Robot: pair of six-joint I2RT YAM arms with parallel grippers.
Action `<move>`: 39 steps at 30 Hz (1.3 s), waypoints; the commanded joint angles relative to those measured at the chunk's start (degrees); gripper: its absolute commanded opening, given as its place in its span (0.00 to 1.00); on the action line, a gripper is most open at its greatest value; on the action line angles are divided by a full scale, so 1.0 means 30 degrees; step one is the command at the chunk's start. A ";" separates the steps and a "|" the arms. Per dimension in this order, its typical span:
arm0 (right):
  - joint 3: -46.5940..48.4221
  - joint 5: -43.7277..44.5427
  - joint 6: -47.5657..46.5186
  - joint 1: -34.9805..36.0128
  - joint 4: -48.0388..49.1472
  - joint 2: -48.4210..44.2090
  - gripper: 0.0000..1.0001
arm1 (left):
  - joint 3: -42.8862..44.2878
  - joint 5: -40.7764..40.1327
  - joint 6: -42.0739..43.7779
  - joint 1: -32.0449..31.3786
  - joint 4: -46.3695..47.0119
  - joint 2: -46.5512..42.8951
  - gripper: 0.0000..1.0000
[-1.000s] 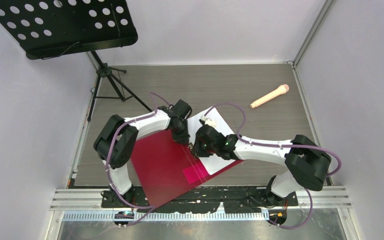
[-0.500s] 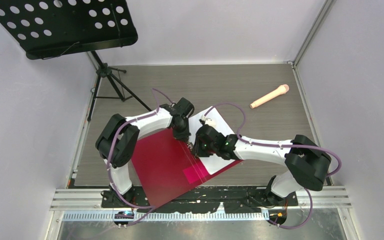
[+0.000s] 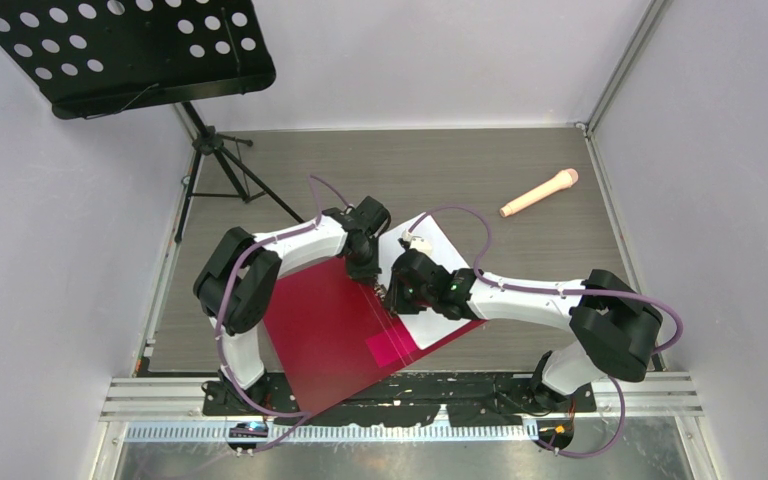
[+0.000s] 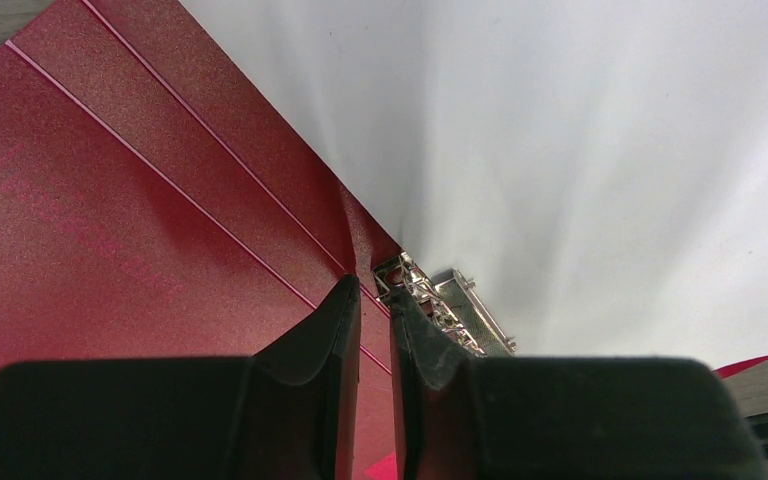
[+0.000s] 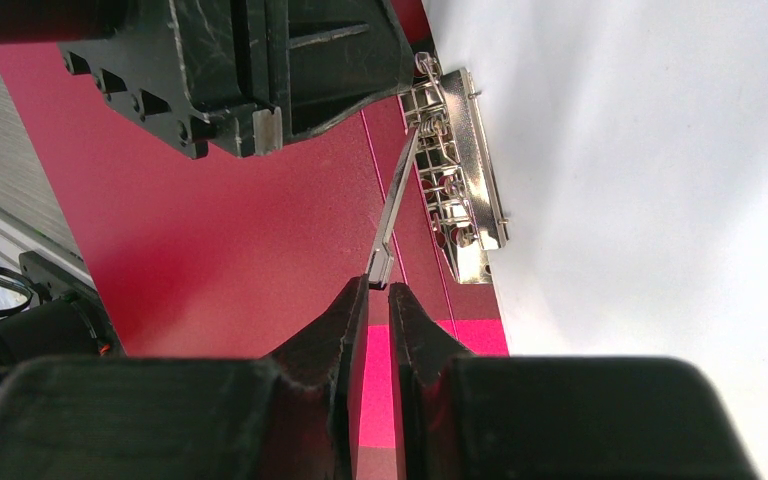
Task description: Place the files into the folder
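Folder (image 3: 320,330) lies open at the desk's (image 3: 460,170) near edge, with the files (image 5: 660,200) on its right half, up against the spine clip (image 5: 465,170). Right gripper (image 5: 378,295) is pinching the clip's lever (image 5: 395,215). Left gripper (image 4: 372,300) is nearly closed at the clip; can't tell if it's pinching anything.

Files (image 3: 443,252) on the folder's (image 3: 320,330) right half; microphone (image 3: 540,193) behind to the right; music stand (image 3: 130,50) far left.

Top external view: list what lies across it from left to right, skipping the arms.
music stand → folder → files → microphone
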 commanded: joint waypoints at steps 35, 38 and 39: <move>-0.0280 0.1042 -0.0273 0.0026 -0.1158 0.0186 0.18 | -0.0199 -0.0187 -0.0174 -0.0145 0.0136 0.0877 0.23; -0.0470 0.1048 -0.0258 0.0028 -0.1116 0.0191 0.18 | -0.0230 -0.0422 -0.0106 -0.0225 0.0117 0.1129 0.20; -0.0563 0.1058 -0.0240 0.0029 -0.1116 0.0188 0.18 | -0.0198 -0.0435 -0.0063 -0.0255 0.0029 0.1216 0.17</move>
